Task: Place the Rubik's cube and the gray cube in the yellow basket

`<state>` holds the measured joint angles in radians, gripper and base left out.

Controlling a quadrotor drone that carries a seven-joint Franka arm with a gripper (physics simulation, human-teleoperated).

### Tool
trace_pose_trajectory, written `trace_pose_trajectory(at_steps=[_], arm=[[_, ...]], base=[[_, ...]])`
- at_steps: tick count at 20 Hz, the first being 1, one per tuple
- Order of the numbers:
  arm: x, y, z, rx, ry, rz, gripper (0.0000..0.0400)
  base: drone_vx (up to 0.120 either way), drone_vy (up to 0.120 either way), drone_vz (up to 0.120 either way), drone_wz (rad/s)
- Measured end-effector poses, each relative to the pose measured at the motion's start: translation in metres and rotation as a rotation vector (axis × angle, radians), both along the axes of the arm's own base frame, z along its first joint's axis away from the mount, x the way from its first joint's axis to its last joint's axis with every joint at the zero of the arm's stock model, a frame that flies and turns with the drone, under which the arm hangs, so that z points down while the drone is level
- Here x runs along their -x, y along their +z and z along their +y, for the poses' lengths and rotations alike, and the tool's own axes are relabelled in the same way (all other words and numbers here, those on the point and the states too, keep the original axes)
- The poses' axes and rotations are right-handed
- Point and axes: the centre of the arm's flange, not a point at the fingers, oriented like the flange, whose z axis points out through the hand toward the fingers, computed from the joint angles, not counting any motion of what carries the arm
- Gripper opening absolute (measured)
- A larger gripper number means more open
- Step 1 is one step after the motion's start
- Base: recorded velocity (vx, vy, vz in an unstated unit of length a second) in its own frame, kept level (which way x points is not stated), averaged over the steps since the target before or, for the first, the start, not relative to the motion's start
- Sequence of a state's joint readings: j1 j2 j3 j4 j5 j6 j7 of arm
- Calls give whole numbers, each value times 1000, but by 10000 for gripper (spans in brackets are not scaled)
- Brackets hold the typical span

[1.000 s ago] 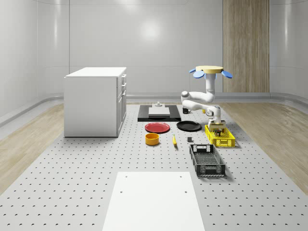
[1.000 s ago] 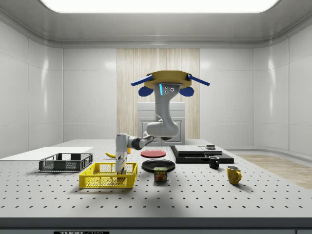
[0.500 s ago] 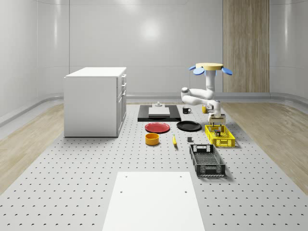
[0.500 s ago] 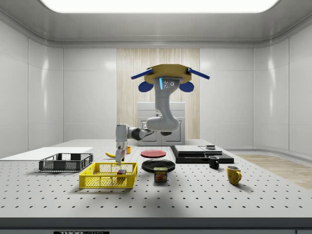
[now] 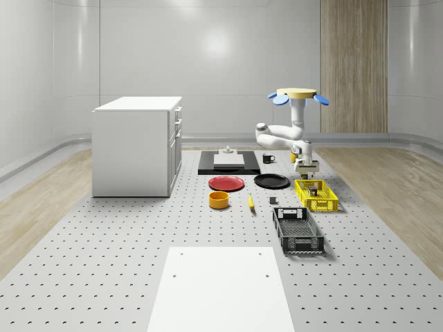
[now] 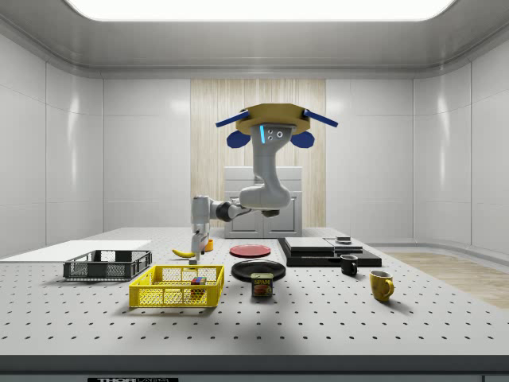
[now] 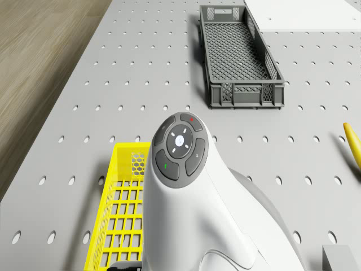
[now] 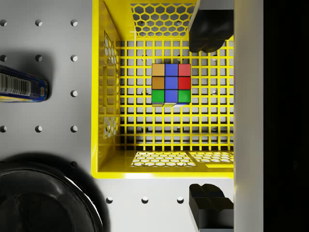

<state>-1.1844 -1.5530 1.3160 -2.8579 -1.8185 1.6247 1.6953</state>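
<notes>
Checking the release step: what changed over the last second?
The gripper has lifted out of the yellow basket and now hangs above it, jaws open. The Rubik's cube was let go and lies on the basket floor. The drone hovers slightly higher behind the basket. Basket, black crate and plates stayed put.

We see the can (image 8: 23, 86) and black plate (image 8: 46, 199) cut off (wrist view); the arm hides the yellow basket's (image 7: 121, 217) far side.

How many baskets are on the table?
2: the yellow mesh basket holding the Rubik's cube, under the end effector; the dark grey mesh basket beside it.
</notes>
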Motion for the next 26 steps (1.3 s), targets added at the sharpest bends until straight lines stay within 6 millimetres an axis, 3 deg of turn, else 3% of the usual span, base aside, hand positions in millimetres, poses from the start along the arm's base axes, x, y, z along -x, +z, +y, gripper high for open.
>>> trace_pose_trajectory(at_steps=[14, 19, 26], arm=[[0, -1, 0, 0, 0, 0, 400], [0, -1, 0, 0, 0, 0, 400], [0, -1, 0, 0, 0, 0, 400]], base=[[100, -120, 0, 0], [16, -120, 0, 0], [86, -120, 0, 0]])
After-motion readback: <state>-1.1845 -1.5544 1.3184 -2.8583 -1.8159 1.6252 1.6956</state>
